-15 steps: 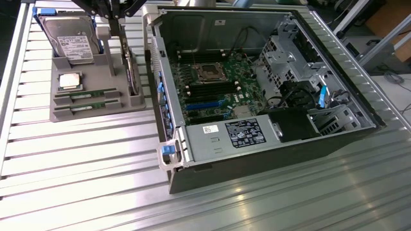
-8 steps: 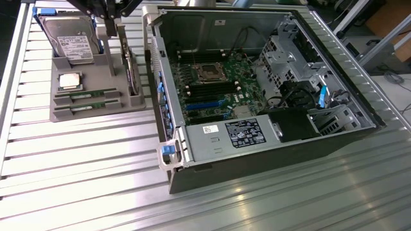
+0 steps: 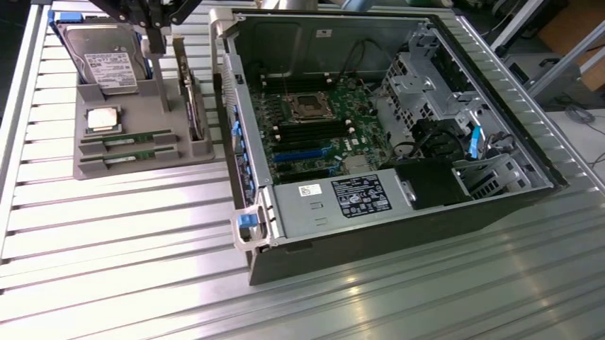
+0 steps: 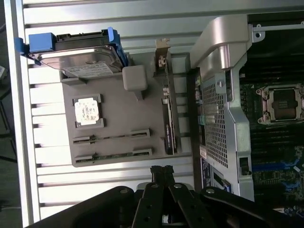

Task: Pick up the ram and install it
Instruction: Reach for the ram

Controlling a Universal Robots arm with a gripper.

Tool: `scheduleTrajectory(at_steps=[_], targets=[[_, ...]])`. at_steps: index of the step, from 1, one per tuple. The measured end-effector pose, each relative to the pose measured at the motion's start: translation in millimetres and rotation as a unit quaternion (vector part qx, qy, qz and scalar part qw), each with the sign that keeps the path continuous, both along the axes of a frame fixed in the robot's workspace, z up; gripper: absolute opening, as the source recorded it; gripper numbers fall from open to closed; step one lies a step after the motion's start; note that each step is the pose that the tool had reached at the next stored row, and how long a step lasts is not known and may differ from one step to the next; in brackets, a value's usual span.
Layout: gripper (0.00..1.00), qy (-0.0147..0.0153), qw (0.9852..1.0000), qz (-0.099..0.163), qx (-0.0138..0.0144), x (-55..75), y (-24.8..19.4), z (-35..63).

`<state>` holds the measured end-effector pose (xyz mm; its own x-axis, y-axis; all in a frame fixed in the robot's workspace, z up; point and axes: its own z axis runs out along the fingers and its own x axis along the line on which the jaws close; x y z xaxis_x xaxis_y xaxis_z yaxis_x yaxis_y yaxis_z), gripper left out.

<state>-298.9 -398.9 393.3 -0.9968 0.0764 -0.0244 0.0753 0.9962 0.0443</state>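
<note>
Exterior view: pincer (image 3: 154,39) points down near the gray tray (image 3: 142,122), pinched together, empty.

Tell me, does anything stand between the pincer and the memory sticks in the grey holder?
Nothing visible does. The pincer hangs over the grey holder; both memory sticks sit uncovered in their slots, the hard drive and square chip apart from them.
</note>
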Motion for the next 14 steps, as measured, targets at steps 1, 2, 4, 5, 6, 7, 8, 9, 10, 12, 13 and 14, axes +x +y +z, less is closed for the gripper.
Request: scheduleTrajectory(at_steps=[1,2,4,5,6,7,8,9,10,12,13,14], targets=[[0.11,0.0,1.0,0.0,0.0,-0.8,0.0,0.0],[0.11,0.0,1.0,0.0,0.0,-1.8,0.0,0.0],[0.11,0.0,1.0,0.0,0.0,-3.1,0.0,0.0],[0.11,0.0,1.0,0.0,0.0,-4.4,0.0,0.0],[0.11,0.0,1.0,0.0,0.0,-5.3,0.0,0.0],[0.11,0.0,1.0,0.0,0.0,-6.5,0.0,0.0],[0.11,0.0,1.0,0.0,0.0,-7.2,0.0,0.0],[0.11,0.0,1.0,0.0,0.0,-7.9,0.0,0.0],[0.11,0.0,1.0,0.0,0.0,-8.9,0.0,0.0],[0.11,0.0,1.0,0.0,0.0,-10.3,0.0,0.0],[0.11,0.0,1.0,0.0,0.0,-11.1,0.0,-0.1],[0.11,0.0,1.0,0.0,0.0,-12.7,0.0,0.0]])
